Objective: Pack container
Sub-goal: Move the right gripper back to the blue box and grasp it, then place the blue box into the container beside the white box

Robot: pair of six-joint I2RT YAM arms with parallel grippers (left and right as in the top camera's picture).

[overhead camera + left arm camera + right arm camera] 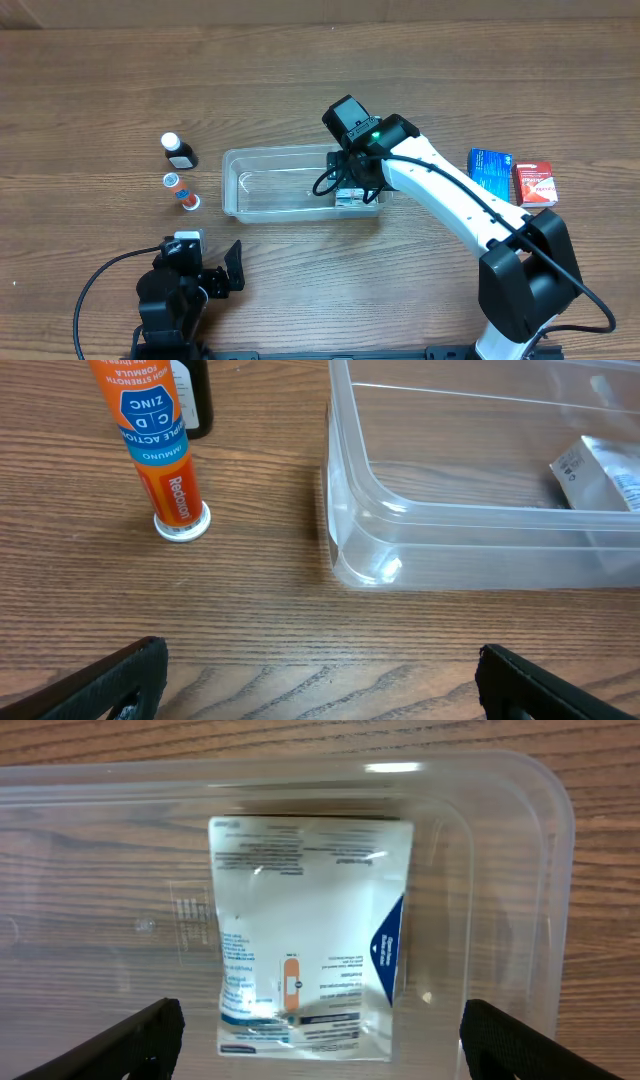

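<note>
The clear plastic container (262,182) sits mid-table; it also shows in the left wrist view (420,520) and in the right wrist view (500,840). A white box of bandages (305,945) lies inside it at its right end (350,197). My right gripper (320,1040) hovers over that end of the container, open, with the box lying free between its fingers. My left gripper (320,680) is open and empty, low over the table near the front left, short of the container's near corner.
An orange tablet tube (181,190) (155,440) and a dark bottle (179,150) stand left of the container. A blue box (491,169) and a red box (535,184) lie to the right.
</note>
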